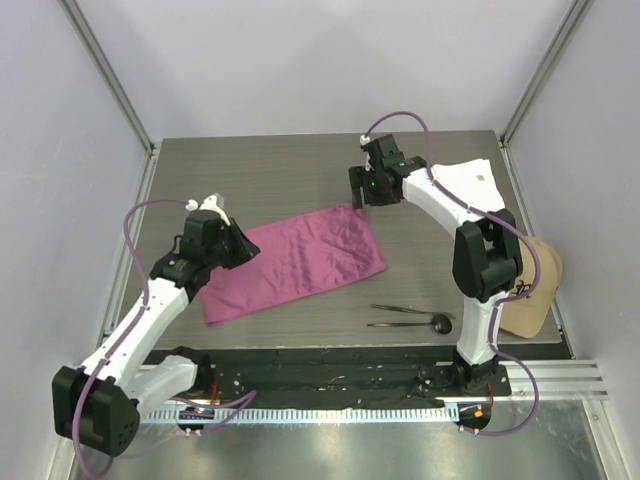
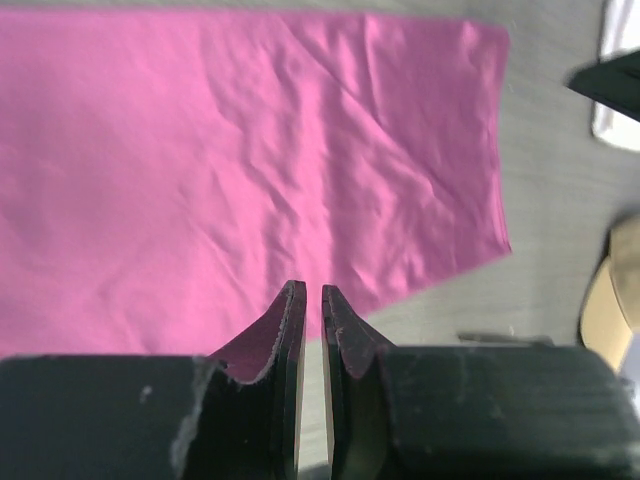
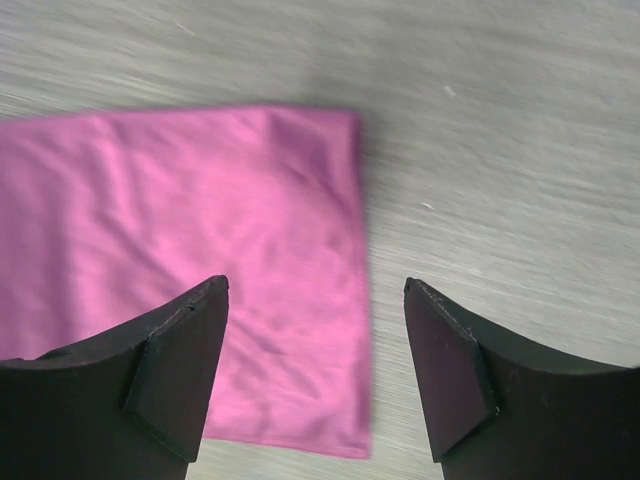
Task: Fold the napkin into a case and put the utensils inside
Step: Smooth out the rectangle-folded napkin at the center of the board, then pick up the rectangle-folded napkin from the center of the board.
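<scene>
Two thin dark metal utensils (image 1: pixel 410 316) lie by the table's (image 1: pixel 280 170) near edge. The crinkled magenta napkin (image 1: pixel 295 262) lies mid-table, a long flat rectangle. My left gripper (image 2: pixel 308 292) is barely parted at its left end, and my right gripper (image 3: pixel 315 288) is spread wide over its far right corner.

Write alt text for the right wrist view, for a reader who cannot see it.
The right gripper hangs open and empty, its dark fingers wide apart, above an end of the magenta napkin lying flat on the grey wood-grain table.
</scene>
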You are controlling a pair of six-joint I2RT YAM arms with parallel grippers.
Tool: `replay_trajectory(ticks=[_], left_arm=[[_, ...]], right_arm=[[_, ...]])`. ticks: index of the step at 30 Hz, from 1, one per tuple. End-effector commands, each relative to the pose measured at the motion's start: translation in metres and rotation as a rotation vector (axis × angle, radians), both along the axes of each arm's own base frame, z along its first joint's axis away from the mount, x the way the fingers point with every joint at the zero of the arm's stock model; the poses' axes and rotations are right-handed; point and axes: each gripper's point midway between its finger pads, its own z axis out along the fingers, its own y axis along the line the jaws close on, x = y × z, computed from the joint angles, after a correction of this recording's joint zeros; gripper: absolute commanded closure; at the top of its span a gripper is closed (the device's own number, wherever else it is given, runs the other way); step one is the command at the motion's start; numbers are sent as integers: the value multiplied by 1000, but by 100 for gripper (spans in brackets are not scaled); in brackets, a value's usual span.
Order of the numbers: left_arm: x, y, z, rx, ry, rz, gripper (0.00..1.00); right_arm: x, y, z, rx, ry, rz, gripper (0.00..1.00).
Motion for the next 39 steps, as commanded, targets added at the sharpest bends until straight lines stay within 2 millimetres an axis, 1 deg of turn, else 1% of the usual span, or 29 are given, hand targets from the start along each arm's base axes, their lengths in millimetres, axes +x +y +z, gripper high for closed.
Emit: replay_trajectory(ticks=[1,2,4,5,8,11,12,14,15,17,18,20,24,26,27,28,29,30,32,35,36,38,39], left_arm=[[-27,-22,-2,-53,29,-56,85],[-31,-25,0,-56,17,-69,84],[-38,-29,-2,-52,20,-87,85],[-39,-29,-1,-53,17,-86,84],[-44,-32,1,-70,5,-105,85],[-45,-34,-1,-68,4,-121,85],[-45,-34,0,-66,1,-124,85],[-45,-35,4,-69,-13,-133,85],[-44,-34,7,-64,-25,-139,85],[-44,-34,12,-58,-36,-142,84],[-43,-33,15,-51,-47,-148,84],[-43,-33,19,-39,-53,-156,84],[-41,-31,22,-24,-68,-159,83],[-40,-32,23,-22,-71,-166,83],[-39,-32,22,-20,-69,-167,83],[-39,-33,22,-17,-69,-171,83],[-38,-34,22,-17,-66,-174,83],[-37,-34,22,-17,-66,-174,83],[-36,-37,24,-27,-69,-189,83],[-34,-44,21,-42,-55,-209,83],[-32,-46,17,-47,-40,-216,83],[-29,-53,14,-73,-34,-222,83],[-28,-58,7,-87,-11,-236,83]], right_arm=[[-12,-33,-41,-213,61,28,27],[-12,-33,-47,-217,70,36,29],[-15,-26,-54,-195,92,73,30],[-17,-23,-59,-191,103,80,33],[-24,-13,-66,-193,114,114,36],[-31,-10,-76,-216,130,120,37],[-34,-12,-82,-226,145,122,36],[-37,-9,-88,-220,149,128,37],[-42,-9,-95,-214,170,131,37],[-44,-9,-102,-205,183,128,38],[-49,-9,-108,-207,199,128,39],[-51,-11,-117,-218,206,120,40],[-62,-18,-135,-240,242,118,42],[-67,-19,-143,-244,253,128,47],[-69,-20,-147,-246,264,130,51],[-70,-20,-150,-247,277,131,62],[-74,-20,-156,-249,293,136,64],[-74,-20,-158,-245,298,137,64],[-75,-19,-160,-240,297,134,71],[-69,-17,-154,-231,271,126,81],[-66,-17,-149,-232,255,125,82],[-58,-14,-139,-222,218,120,88],[-54,-13,-131,-214,196,123,92]])
